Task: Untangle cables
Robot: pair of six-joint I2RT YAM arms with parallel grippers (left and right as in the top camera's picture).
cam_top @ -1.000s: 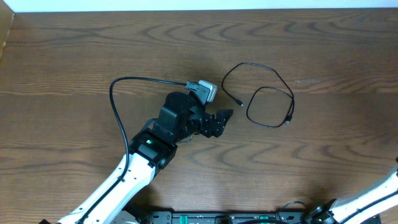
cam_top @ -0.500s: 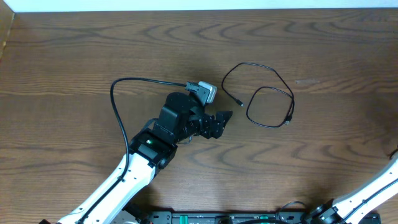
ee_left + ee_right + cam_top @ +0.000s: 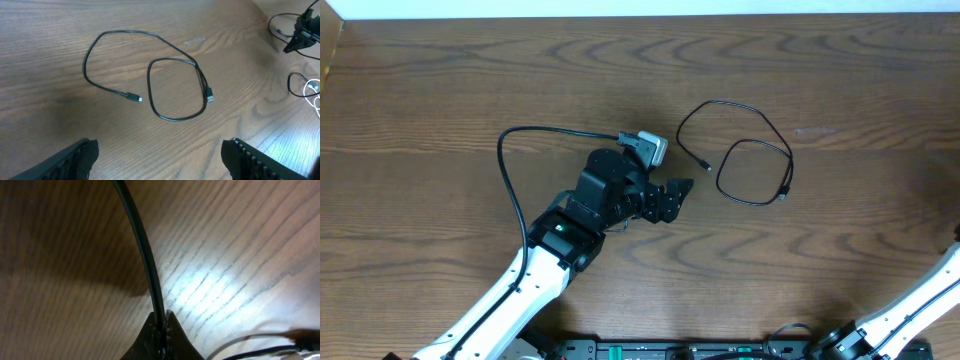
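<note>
The left end effector [image 3: 672, 196] hangs released just left of centre in the overhead frame, its fingers spread wide with nothing between them. In the left wrist view, one finger [image 3: 80, 156] shows in the lower left corner and the other in the lower right. The black cable [image 3: 195, 62] lies loose on the wooden worktop [image 3: 440, 80], just right of centre in the overhead frame. It curls into one wide arc and one smaller closed loop, and the strands cross where the two meet. Both small plug ends [image 3: 209, 95] rest on the wood, apart from the end effector. A thin white cable [image 3: 311, 89] shows only in part at the right edge of the left wrist view. The right arm [image 3: 920, 305] enters at the lower right corner of the overhead frame. In the right wrist view its end effector [image 3: 162, 330] is clenched, and a black cord [image 3: 142, 250] rises from the fingertips; whether it is pinched cannot be told.
</note>
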